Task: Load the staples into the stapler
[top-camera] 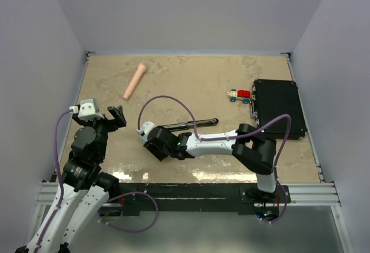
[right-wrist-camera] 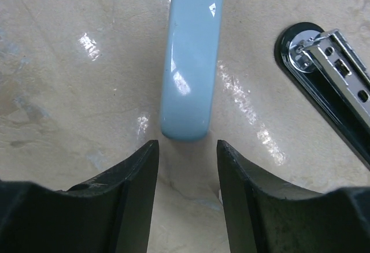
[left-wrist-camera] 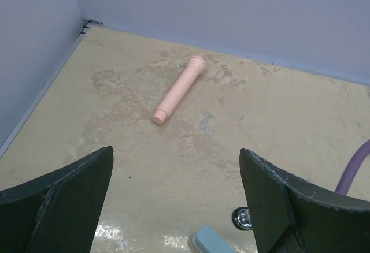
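A black stapler (top-camera: 193, 123) lies opened out flat mid-table; its metal magazine shows in the right wrist view (right-wrist-camera: 332, 74), and its end shows in the left wrist view (left-wrist-camera: 243, 218). A light-blue rounded bar (right-wrist-camera: 191, 56), like a second stapler, lies beside it and also shows in the left wrist view (left-wrist-camera: 211, 241). My right gripper (right-wrist-camera: 188, 149) is open and empty, its tips just short of the bar's rounded end; in the top view (top-camera: 155, 147) it covers the bar. My left gripper (top-camera: 118, 115) is open and empty above the table at the left (left-wrist-camera: 176, 152). The box of staples is out of view.
A pink cylinder (top-camera: 134, 80) lies at the far left, also in the left wrist view (left-wrist-camera: 179, 89). A small toy car (top-camera: 239, 96) and a black case (top-camera: 279, 107) sit at the right. A purple cable (top-camera: 167, 100) arcs over the right arm. Walls enclose the table.
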You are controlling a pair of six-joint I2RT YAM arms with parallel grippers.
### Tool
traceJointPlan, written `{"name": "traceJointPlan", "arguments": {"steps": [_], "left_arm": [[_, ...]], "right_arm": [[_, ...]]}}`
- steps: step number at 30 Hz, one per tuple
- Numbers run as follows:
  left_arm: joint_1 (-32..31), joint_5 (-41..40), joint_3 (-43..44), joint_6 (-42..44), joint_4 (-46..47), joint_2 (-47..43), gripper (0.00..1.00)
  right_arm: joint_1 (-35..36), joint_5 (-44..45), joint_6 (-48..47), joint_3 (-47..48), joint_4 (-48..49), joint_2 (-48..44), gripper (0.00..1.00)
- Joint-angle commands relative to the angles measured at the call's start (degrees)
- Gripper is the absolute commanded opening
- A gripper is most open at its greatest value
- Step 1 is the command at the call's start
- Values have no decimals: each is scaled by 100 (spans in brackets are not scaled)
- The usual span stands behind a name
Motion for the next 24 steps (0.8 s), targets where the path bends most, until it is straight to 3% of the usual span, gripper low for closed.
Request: {"name": "traceJointPlan", "arguments": {"steps": [1, 14, 24], "left_arm": [[45, 88, -24, 70, 273, -45, 94], [62, 61, -33, 79, 238, -45, 94], [71, 132, -42, 79, 282, -53, 94]], "right_arm": [[-10, -43, -140, 91, 434, 247, 48], [-10, -148, -369, 1066, 637, 785, 47], [-133, 168, -115, 75, 84, -454, 64]]}}
